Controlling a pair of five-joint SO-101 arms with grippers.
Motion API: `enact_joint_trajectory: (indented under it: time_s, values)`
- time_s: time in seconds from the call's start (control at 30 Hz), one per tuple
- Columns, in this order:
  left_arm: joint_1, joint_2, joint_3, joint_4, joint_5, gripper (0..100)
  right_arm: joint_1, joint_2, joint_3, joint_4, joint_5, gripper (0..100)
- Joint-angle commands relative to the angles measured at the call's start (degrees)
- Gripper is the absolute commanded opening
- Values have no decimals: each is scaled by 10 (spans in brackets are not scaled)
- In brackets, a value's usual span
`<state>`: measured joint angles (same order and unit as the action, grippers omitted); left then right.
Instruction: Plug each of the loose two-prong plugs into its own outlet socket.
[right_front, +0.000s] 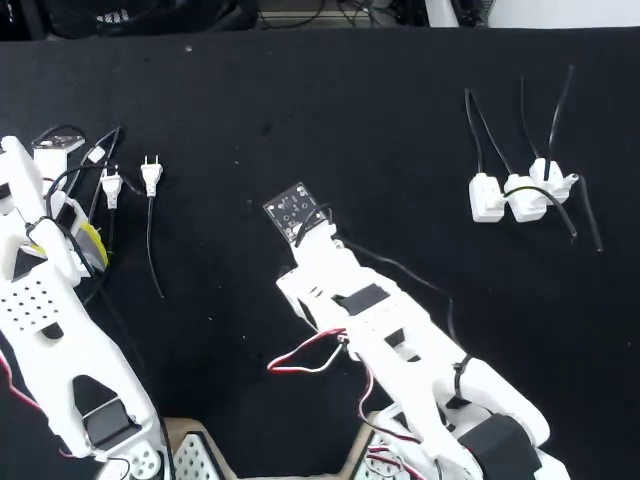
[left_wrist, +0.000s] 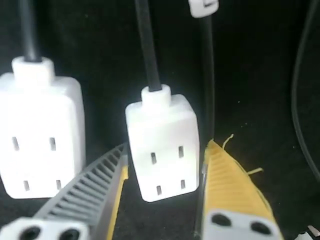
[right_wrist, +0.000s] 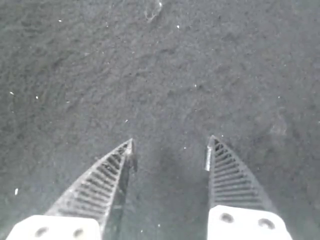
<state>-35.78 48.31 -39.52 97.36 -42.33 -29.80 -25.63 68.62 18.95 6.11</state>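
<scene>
White outlet socket (left_wrist: 162, 145), black cord (left_wrist: 147, 45); left hand (left_wrist: 165, 150) yellow and ribbed grey; black table (right_front: 300, 100).

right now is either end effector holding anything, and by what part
The left end effector is still closing around an outlet socket, not yet gripping it; right end effector holds nothing.

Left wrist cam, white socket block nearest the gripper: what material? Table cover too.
Socket block: looks like moulded white plastic, smooth with a slight sheen and rounded edges. Table cover: black cloth, probably felt-like, matte and fuzzy with pale lint specks; exact textile unclear.
</scene>
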Motion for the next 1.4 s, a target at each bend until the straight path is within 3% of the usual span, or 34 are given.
enact_joint_trajectory:
  time_s: [0.0,0.17,0.33,0.53,0.67,0.73,0.97,1.03,1.2,1.3,1.37]
  values:
    - [0,-31,-26,9,45,180,-7,-22,-2,-10,2,208]
    - [19,-66,-21,9,84,30,-7,-22,-2,-10,2,208]
    - [31,-113,-22,36,121,30,-7,-22,-2,-10,2,208]
    - [43,-234,66,35,202,30,5,-27,-3,-4,-3,208]
    - [102,-319,196,33,229,30,51,-28,-19,7,-11,208]
    - [151,-360,264,25,229,30,84,-28,-23,5,-52,208]
    - [309,-485,484,-105,285,34,200,-28,-32,4,-142,208]
    - [348,-505,551,-157,291,58,200,-27,-32,4,-140,208]
    - [417,-539,691,-274,326,245,199,-27,-32,3,-140,208]
    - [431,-542,730,-317,326,216,199,-26,-32,3,-140,208]
    - [428,-546,725,-303,326,208,199,-26,-32,3,-140,208]
